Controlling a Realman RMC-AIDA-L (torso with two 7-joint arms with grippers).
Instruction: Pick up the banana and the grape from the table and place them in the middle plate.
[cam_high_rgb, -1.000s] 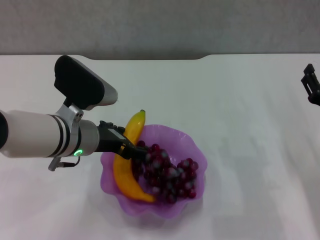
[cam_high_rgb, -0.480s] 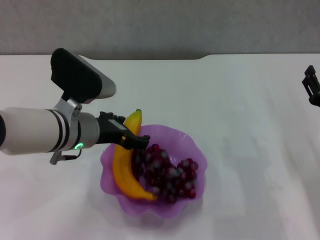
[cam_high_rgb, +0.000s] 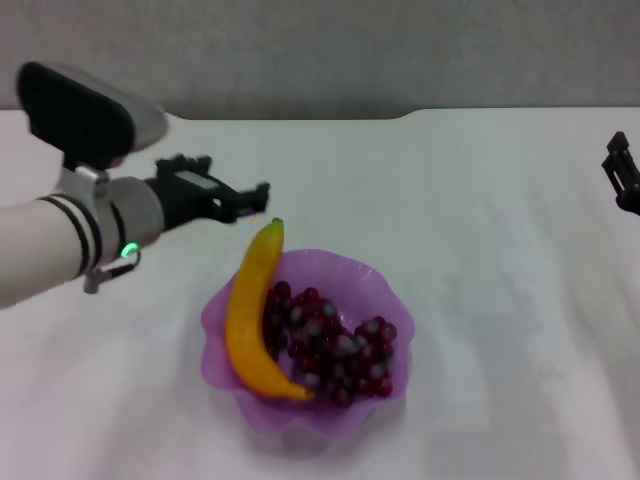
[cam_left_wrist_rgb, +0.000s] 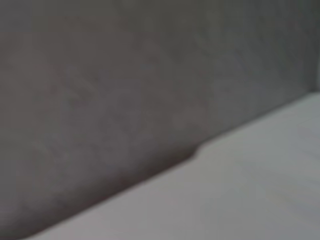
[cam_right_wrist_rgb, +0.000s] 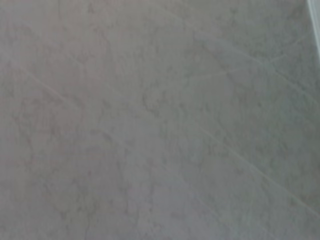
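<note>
Resting in the middle plate (cam_high_rgb: 385, 290), the banana (cam_high_rgb: 248, 315) and the grape (cam_high_rgb: 335, 345) look as though they have been set where the task wants them: the banana curves along the plate's left wall with its green stem tip poking up over the rim, and the grape bunch fills the hollow beside it, touching the banana's inner curve. That lean makes sense to me, since the fruit is about as long as the plate is wide and cannot lie flat inside. The left pincer (cam_high_rgb: 245, 198) hangs above the table (cam_high_rgb: 480, 200), up and to the left of the plate, its fingers apart and holding nothing; the banana's stem tip sits just below and a shade to the right of it, near but not touching, while the grape lies farther off, lower and to the right. The right pincer (cam_high_rgb: 622, 170) is parked at the far right edge, well apart from everything, and I cannot tell how it is set.
</note>
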